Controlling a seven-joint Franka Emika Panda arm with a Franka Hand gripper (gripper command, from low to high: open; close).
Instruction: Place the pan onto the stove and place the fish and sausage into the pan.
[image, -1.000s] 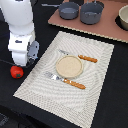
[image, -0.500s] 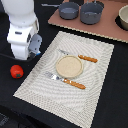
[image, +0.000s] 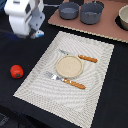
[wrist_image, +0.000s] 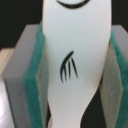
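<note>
My gripper (image: 35, 31) hangs above the black table at the exterior view's far left, left of the stove, and is shut on the fish. In the wrist view the white fish (wrist_image: 75, 65), with black markings, is clamped between my teal pads (wrist_image: 34, 75). Its blue end (image: 40, 35) peeks out below my fingers. The dark-grey pan (image: 68, 10) stands on the pinkish-brown stove (image: 107, 27), its thin handle pointing towards my gripper. The red sausage (image: 16, 71) lies on the table, on the near side of my gripper.
A larger grey pot (image: 91, 12) stands on the stove beside the pan, and a pale bowl (image: 123, 17) at the stove's right end. A striped placemat (image: 95, 75) holds a beige plate (image: 68, 66) and two orange-handled pieces of cutlery (image: 75, 83).
My gripper has risen and moved away from the sausage towards the far side of the table, nearer the stove, with the fish in it.
</note>
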